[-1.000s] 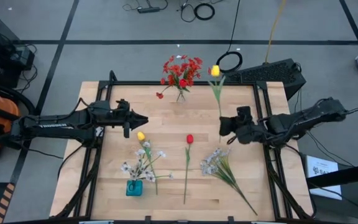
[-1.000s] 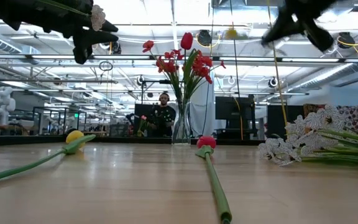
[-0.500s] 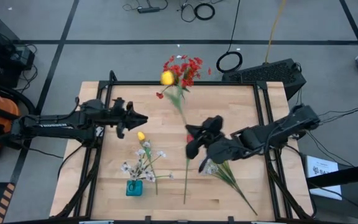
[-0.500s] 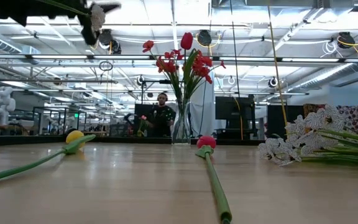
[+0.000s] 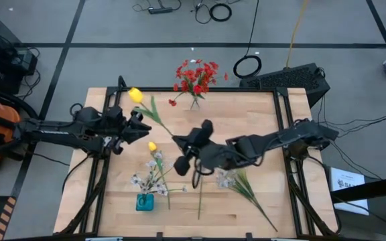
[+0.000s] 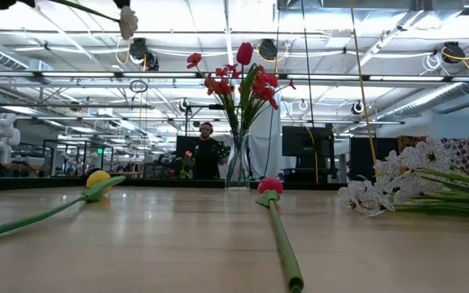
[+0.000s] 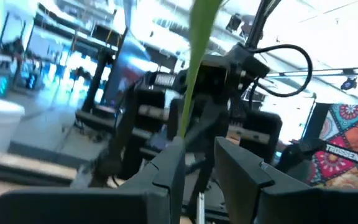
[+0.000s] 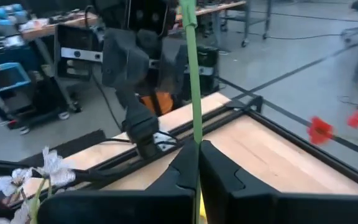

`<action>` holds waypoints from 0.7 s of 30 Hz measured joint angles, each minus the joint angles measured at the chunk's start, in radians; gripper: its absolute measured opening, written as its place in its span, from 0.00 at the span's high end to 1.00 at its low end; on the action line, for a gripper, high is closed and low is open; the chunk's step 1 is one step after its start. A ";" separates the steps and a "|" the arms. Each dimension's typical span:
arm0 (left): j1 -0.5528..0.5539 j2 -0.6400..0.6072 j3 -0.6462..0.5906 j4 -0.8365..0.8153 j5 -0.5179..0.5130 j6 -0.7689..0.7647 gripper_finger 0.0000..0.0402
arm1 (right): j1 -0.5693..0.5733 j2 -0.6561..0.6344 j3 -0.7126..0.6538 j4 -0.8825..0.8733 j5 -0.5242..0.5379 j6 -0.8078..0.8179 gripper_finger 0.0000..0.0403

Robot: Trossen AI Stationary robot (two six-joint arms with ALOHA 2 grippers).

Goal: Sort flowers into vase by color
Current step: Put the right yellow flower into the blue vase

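- The yellow tulip (image 5: 135,95) is up in the air at upper left of centre in the high view, its stem running down-right to the right gripper (image 5: 179,143), whose jaws are pressed together, pinching that stem.
- The left gripper (image 5: 141,126) sits just left of the stem; its jaws are spread a bit with the stem beyond their tips, not between them, in the left wrist view, but contact is hard to call.
- Another yellow tulip (image 5: 152,146), a red tulip (image 6: 270,186) and a white spray (image 5: 236,179) lie on the worktop (image 5: 260,120).
- Red flowers stand in a clear vase (image 5: 194,102) at top centre.
- White blossoms sit in a teal vase (image 5: 144,202) at lower left.
- A person (image 6: 208,151) stands in the room behind.
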 joint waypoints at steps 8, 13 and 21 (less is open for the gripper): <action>0.000 0.028 0.038 -0.001 -0.023 0.070 0.77 | -0.080 0.052 0.037 0.111 -0.169 -0.089 1.00; 0.000 0.044 0.038 -0.003 -0.025 0.099 0.77 | -0.107 0.051 0.039 0.117 -0.192 -0.090 1.00; 0.001 0.073 0.038 0.002 -0.068 0.171 0.77 | -0.135 0.051 0.039 0.139 -0.263 -0.102 1.00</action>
